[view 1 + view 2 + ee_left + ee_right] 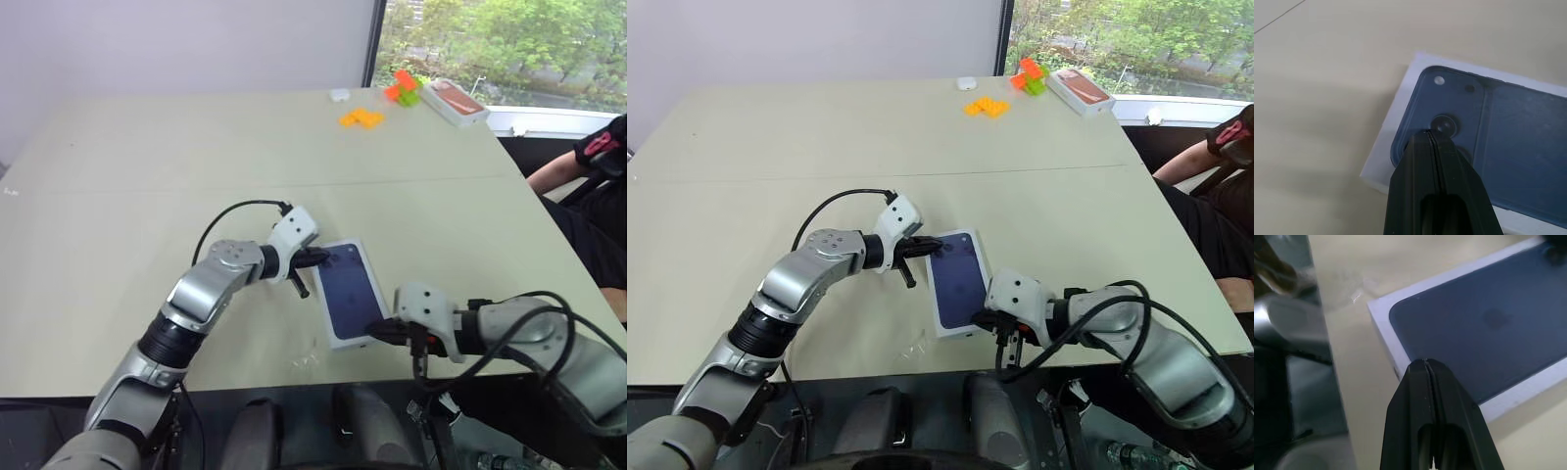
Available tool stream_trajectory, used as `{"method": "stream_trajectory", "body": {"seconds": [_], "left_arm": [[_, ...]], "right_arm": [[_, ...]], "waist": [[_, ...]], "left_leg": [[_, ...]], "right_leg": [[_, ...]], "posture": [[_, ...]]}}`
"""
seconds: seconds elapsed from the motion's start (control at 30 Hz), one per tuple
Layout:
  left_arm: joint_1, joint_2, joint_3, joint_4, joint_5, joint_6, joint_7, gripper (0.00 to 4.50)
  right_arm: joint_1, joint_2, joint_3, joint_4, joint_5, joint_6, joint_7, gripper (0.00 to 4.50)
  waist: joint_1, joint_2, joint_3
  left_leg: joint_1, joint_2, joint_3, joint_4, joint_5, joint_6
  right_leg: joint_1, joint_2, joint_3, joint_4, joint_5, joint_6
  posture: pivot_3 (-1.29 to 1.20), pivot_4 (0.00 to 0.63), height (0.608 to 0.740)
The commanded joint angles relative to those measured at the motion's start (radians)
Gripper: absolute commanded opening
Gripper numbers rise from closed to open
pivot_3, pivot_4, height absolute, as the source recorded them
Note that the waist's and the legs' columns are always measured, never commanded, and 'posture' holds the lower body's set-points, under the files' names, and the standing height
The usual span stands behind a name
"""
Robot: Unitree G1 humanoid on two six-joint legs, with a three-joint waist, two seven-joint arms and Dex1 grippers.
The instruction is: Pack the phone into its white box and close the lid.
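Right gripper [380, 333] near the front edge of the pale beige table [147, 196], its two black fingers pressed fully together and holding nothing, tips at the near short end of the shallow white rectangular cardboard box [342, 342]. On the lid of that white box, filling it nearly to the rim, a picture of the glossy dark navy-blue phone [350, 290] with rounded corners, back side up, camera block at the far end. Left gripper [319, 258] at the far left corner of the box, fingers [1435, 166] also shut tight with nothing between them, tips just over or on the pictured camera block; contact not possible to confirm.

Lid seen on the box, so box closed. Box placed close to the front edge: probably a risk of pushing it off the table with any hard push towards that edge. Also possible: shut tips sliding on the glossy surface and scratching the picture.

Further away, near the far right corner, small orange and green blocks [372, 108], a small white object [340, 95] and an orange-topped white box [455, 102]. At the right edge, a seated person's arm [578, 166]. Nothing between the grippers and the box.
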Motion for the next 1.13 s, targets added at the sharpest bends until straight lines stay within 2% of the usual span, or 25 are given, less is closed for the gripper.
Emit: {"method": "stream_trajectory", "body": {"seconds": [0.03, 0.2, 0.27, 0.3, 0.37, 0.47, 0.6, 0.7, 0.77, 0.97, 1.13], "left_arm": [[0.003, 0.006, -0.029, 0.016, 0.032, 0.038, -0.005, 0.0], [0.045, 0.027, -0.013, -0.015, 0.033, 0.008, -0.022, 0.0], [0.067, 0.0, 0.075, -0.037, -0.015, -0.038, -0.009, 0.0], [0.077, -0.026, 0.152, -0.051, -0.053, -0.07, 0.01, 0.0], [0.075, -0.072, 0.346, -0.063, -0.158, -0.025, 0.085, 0.0], [0.133, -0.012, 0.492, -0.075, -0.171, -0.075, 0.101, 0.0], [0.278, 0.117, 0.575, -0.064, -0.125, -0.177, 0.066, 0.0], [0.349, 0.177, 0.649, -0.036, -0.129, -0.223, 0.056, 0.0], [0.406, 0.191, 0.697, -0.045, -0.138, -0.244, 0.063, 0.0], [0.568, 0.218, 0.774, -0.083, -0.136, -0.287, 0.064, 0.0], [0.618, 0.206, 0.79, -0.106, -0.147, -0.288, 0.09, 0.0]], "right_arm": [[0.004, -0.023, 0.044, 0.026, -0.059, 0.017, -0.032, 0.05], [0.008, -0.028, 0.016, 0.015, -0.053, -0.019, -0.03, 0.05], [-0.01, 0.011, -0.044, 0.024, -0.024, -0.033, -0.05, 0.05], [-0.031, 0.051, -0.083, 0.037, -0.013, -0.031, -0.086, 0.05], [-0.077, 0.137, -0.166, 0.087, -0.014, -0.048, -0.174, 0.05], [-0.127, 0.221, -0.226, 0.173, -0.078, -0.105, -0.292, 0.05], [-0.166, 0.291, -0.314, 0.274, -0.036, -0.091, -0.337, 0.05], [-0.177, 0.3, -0.342, 0.327, -0.028, -0.116, -0.323, 0.05], [-0.168, 0.286, -0.369, 0.374, -0.014, -0.143, -0.291, 0.05], [-0.17, 0.277, -0.372, 0.48, -0.005, -0.216, -0.22, 0.05], [-0.183, 0.296, -0.343, 0.512, 0.002, -0.247, -0.19, 0.05]], "waist": [[0.0, -0.002, -0.002], [-0.002, -0.004, -0.005], [-0.002, -0.004, -0.005], [-0.002, -0.004, -0.005], [-0.003, -0.006, -0.004], [-0.007, -0.005, -0.004], [-0.005, -0.004, -0.005], [0.004, -0.004, -0.004], [0.004, -0.004, -0.004], [-0.001, -0.004, -0.004], [0.0, -0.004, -0.004]], "left_leg": [[0.002, 0.0, 0.0, 0.0, 0.0, 0.0], [0.014, 0.001, 0.0, -0.002, 0.0, 0.0], [0.014, 0.001, -0.001, -0.002, 0.0, 0.0], [0.014, 0.001, -0.001, -0.002, 0.0, 0.0], [0.013, 0.002, -0.001, -0.002, 0.0, 0.0], [0.011, 0.002, -0.001, -0.001, 0.0, 0.0], [0.013, 0.003, -0.001, -0.006, 0.0, 0.001], [0.007, 0.003, -0.001, -0.006, 0.0, 0.001], [-0.001, 0.004, -0.001, -0.002, 0.0, 0.0], [0.0, 0.002, 0.001, -0.002, 0.0, 0.001], [0.0, 0.003, 0.0, -0.002, 0.0, 0.001]], "right_leg": [[0.002, 0.0, 0.0, 0.0, 0.0, 0.0], [0.008, 0.0, -0.001, -0.003, -0.001, 0.0], [0.008, 0.0, 0.0, -0.003, -0.001, 0.001], [0.008, 0.0, 0.0, -0.003, -0.001, 0.001], [0.008, 0.0, 0.0, -0.003, -0.001, 0.001], [0.005, 0.001, 0.0, -0.001, 0.001, 0.003], [0.005, 0.002, 0.0, -0.001, 0.0, 0.001], [-0.001, 0.0, -0.001, -0.001, 0.002, -0.002], [-0.006, -0.002, -0.003, -0.001, 0.002, -0.002], [-0.005, -0.005, -0.001, -0.003, 0.002, -0.002], [-0.005, -0.003, -0.002, -0.003, 0.001, -0.002]], "posture": [[0.0, 0.15, 0.74], [0.0, 0.15, 0.74], [0.0, 0.15, 0.74], [0.0, 0.15, 0.74], [0.0, 0.15, 0.74], [0.0, 0.15, 0.74], [0.0, 0.15, 0.74], [0.0, 0.15, 0.74], [0.0, 0.15, 0.74], [0.0, 0.15, 0.74], [0.0, 0.15, 0.74]]}}
